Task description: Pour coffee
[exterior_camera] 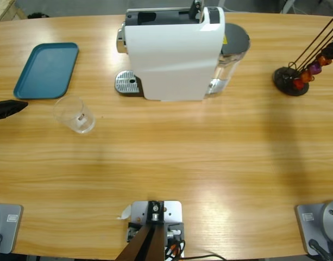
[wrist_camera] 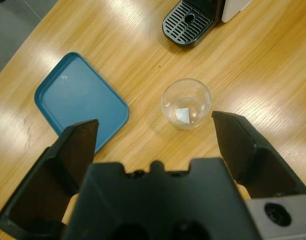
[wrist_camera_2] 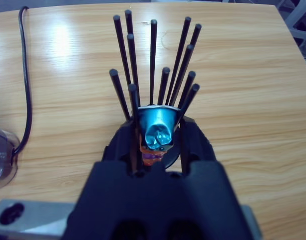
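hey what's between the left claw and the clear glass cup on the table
Nothing: in the left wrist view, only bare wooden table separates the open left claw from the clear glass cup. The flat teal tray lies off to one side.

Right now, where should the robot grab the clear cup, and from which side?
Grip the clear cup around its round side wall, probably below the rim. It stands upright and alone on the table, right of the blue tray. The left gripper already faces it with jaws wide open, so coming straight in from that side seems easiest.

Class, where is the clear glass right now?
In the high view the clear glass stands on the table's left part, just below the blue tray, left of the coffee machine.
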Tool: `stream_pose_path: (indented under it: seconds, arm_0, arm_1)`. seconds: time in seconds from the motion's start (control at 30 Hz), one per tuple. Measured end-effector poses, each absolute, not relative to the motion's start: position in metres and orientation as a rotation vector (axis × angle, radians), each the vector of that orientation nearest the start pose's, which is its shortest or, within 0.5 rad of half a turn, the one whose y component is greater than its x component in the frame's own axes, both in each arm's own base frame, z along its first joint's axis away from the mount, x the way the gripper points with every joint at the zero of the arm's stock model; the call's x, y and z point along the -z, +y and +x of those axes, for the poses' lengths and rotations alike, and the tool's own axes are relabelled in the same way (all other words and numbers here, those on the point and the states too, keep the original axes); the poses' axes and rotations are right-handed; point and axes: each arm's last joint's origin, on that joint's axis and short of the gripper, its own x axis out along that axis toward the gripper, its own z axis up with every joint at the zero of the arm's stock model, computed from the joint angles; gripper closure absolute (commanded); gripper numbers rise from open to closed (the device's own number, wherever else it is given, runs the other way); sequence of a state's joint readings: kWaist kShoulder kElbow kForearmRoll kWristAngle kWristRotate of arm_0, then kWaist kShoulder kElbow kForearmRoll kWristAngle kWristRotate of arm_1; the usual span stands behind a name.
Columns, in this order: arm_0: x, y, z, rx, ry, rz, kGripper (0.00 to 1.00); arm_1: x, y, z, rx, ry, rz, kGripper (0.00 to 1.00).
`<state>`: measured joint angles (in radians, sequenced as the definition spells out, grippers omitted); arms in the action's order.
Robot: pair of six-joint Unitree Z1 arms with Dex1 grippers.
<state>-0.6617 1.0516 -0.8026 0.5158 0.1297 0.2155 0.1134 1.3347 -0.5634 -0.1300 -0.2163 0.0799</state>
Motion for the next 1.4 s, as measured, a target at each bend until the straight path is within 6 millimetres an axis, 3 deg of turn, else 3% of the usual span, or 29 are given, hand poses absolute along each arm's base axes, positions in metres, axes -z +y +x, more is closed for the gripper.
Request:
stream_pose_path:
  seconds: [0.5, 0.6, 0.7, 0.77, 0.8, 1.4]
  arm_0:
    - [-0.3230, -0.0788, 0.1115, 0.583, 0.672, 0.501, 0.000]
    - [-0.3223, -0.0787, 0.1114, 0.584, 0.674, 0.501, 0.000]
    - [-0.3223, -0.0787, 0.1113, 0.584, 0.674, 0.501, 0.000]
    - [-0.3222, -0.0787, 0.1113, 0.584, 0.674, 0.501, 0.000]
    - [-0.3222, -0.0787, 0.1113, 0.584, 0.674, 0.501, 0.000]
    - [-0.3222, -0.0788, 0.1113, 0.586, 0.674, 0.501, 0.000]
  arm_1:
    - [-0.2628, 0.0129, 0.2055, 0.119, 0.638, -0.039, 0.763]
    - [-0.2631, 0.0129, 0.2055, 0.119, 0.641, -0.042, 0.594]
    - [-0.2631, 0.0129, 0.2056, 0.118, 0.641, -0.042, 0.592]
    - [-0.2632, 0.0129, 0.2056, 0.118, 0.641, -0.042, 0.449]
    - [-0.2633, 0.0129, 0.2057, 0.119, 0.641, -0.042, 0.428]
    - [-0.2625, 0.0128, 0.2050, 0.118, 0.649, -0.045, 0.437]
